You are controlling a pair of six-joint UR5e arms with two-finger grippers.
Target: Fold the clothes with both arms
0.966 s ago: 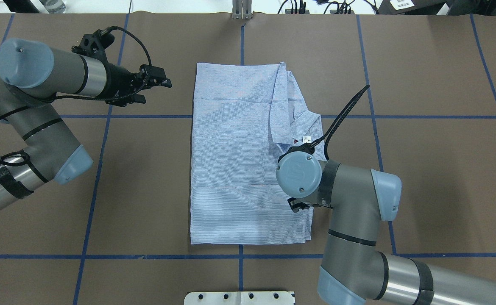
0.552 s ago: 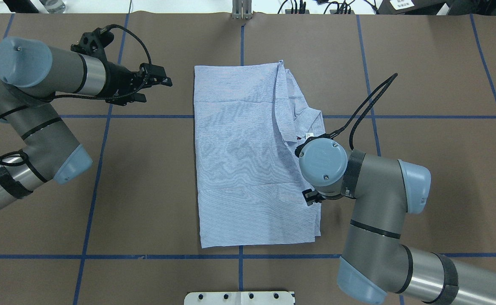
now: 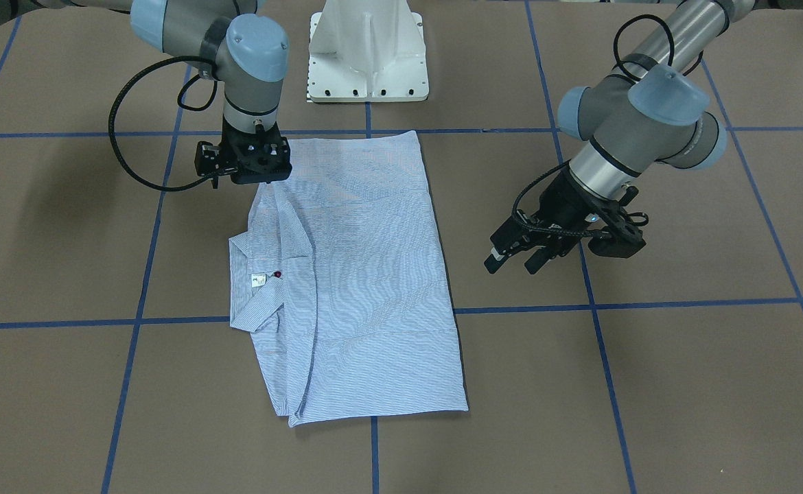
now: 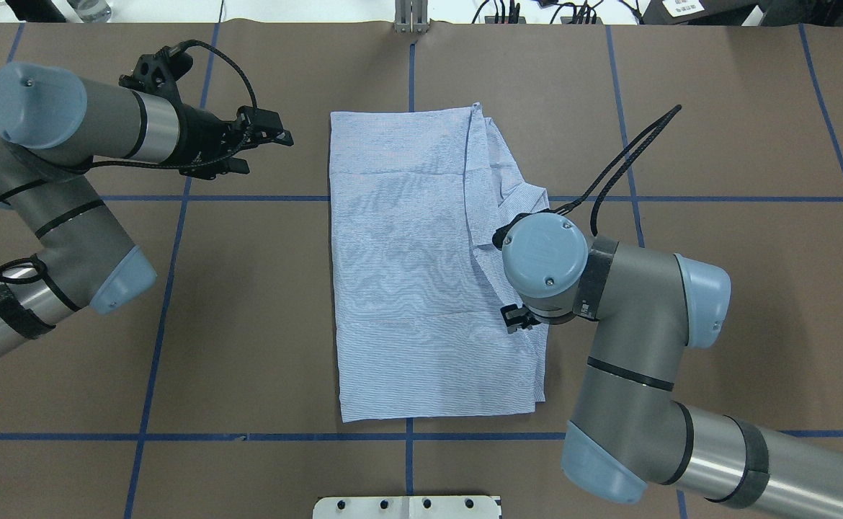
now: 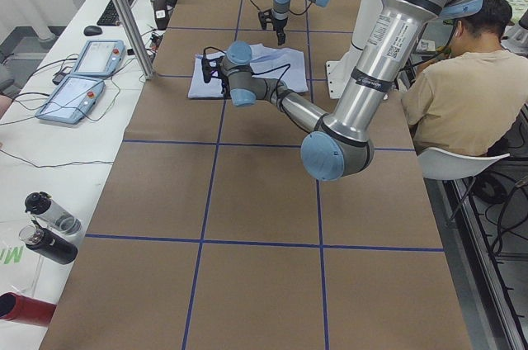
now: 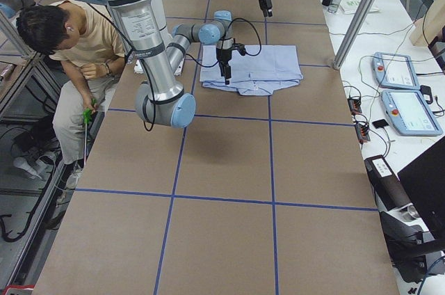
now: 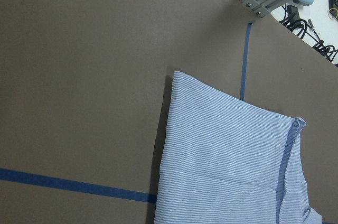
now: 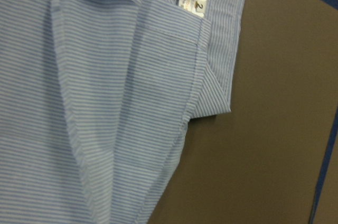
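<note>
The light blue striped shirt (image 4: 407, 274) lies folded in a long rectangle on the table's middle, and also shows in the front view (image 3: 367, 274). Its collar, white neck label (image 3: 258, 280) and a red button (image 3: 277, 275) sit at the robot's-right edge. My right gripper (image 3: 257, 180) points straight down over that edge, near the corner towards the base; its fingers are hidden under the wrist (image 4: 544, 263). The right wrist view shows the collar and label (image 8: 193, 1) lying loose, with no fingers in frame. My left gripper (image 3: 513, 263) is open and empty, off the shirt's other side.
The white pedestal base (image 3: 367, 62) stands at the table's near-robot edge. An aluminium post (image 4: 411, 18) rises at the far edge. Blue tape lines (image 4: 176, 197) cross the brown table. A seated person (image 6: 76, 44) and control tablets (image 5: 82, 78) are beside the table.
The right arm swept to the robot's right and the shirt shifted that way with it. Then the wrist moved slightly back and forward while the shirt stayed put. The left arm barely moved.
</note>
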